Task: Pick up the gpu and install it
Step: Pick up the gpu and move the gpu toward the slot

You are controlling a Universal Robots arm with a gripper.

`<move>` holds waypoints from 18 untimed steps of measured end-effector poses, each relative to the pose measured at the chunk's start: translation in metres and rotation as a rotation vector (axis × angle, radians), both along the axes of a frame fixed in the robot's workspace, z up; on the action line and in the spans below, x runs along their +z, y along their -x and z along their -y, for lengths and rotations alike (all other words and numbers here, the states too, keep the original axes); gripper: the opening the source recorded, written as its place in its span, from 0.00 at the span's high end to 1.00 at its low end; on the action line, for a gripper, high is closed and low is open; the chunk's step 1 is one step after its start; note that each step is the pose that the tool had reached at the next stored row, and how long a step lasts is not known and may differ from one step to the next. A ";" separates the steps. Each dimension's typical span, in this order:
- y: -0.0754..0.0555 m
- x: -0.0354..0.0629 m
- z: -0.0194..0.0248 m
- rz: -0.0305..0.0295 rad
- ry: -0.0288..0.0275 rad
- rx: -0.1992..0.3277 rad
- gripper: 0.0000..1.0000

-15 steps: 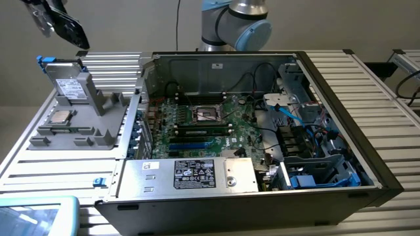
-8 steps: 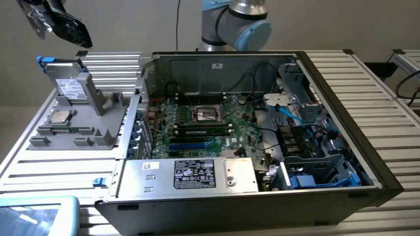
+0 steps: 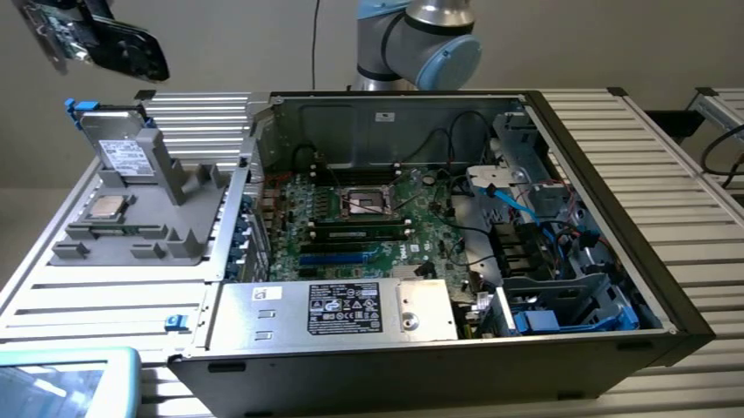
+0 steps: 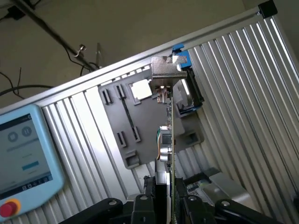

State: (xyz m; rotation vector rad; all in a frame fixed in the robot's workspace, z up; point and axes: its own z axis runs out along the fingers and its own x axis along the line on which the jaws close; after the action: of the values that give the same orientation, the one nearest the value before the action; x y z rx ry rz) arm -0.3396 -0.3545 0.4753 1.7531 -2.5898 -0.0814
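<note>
Claw [image 4: 168,205]: clamped on gpu [image 3: 111,42], a thin green circuit card with black cooler and silvery bracket, held aloft at ten o'clock from open black computer case [image 3: 407,383]. Transfer judged in hand; seating calls for slot alignment.

Shiny metal bracket [image 4: 164,72] on gpu [image 4: 166,147]

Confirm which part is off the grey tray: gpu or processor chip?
The gpu, clamped in the hand aloft; the processor chip lies on the grey tray.
</note>
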 end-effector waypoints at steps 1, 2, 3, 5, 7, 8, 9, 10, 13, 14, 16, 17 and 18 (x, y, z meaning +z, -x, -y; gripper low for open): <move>0.000 0.0000 0.0000 0.0000 0.0000 0.018 0.73; 0.000 0.0000 0.0000 0.0000 0.0000 0.036 0.73; 0.000 0.0000 0.0000 0.0000 0.0000 0.054 0.73; 0.000 0.0000 0.0000 0.0001 0.0000 0.092 0.73; 0.000 0.0000 0.0000 0.0001 0.0000 0.127 0.73; 0.000 0.0000 0.0000 0.0001 0.0000 0.145 0.73; 0.000 0.0000 0.0000 0.0000 0.0000 0.163 0.73; 0.000 0.0000 0.0000 0.0001 0.0000 0.182 0.73; 0.000 0.0000 0.0000 0.0000 0.0000 0.237 0.73; 0.000 0.0000 0.0000 0.0001 0.0000 0.255 0.73; 0.000 0.0000 0.0000 0.0000 0.0000 0.291 0.73; 0.000 0.0000 0.0000 0.0000 0.0000 0.309 0.73; 0.000 0.0000 0.0000 0.0000 0.0000 0.327 0.73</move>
State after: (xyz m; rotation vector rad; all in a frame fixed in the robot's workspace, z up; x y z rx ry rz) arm -0.3396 -0.3545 0.4754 2.1462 -2.2635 -0.0767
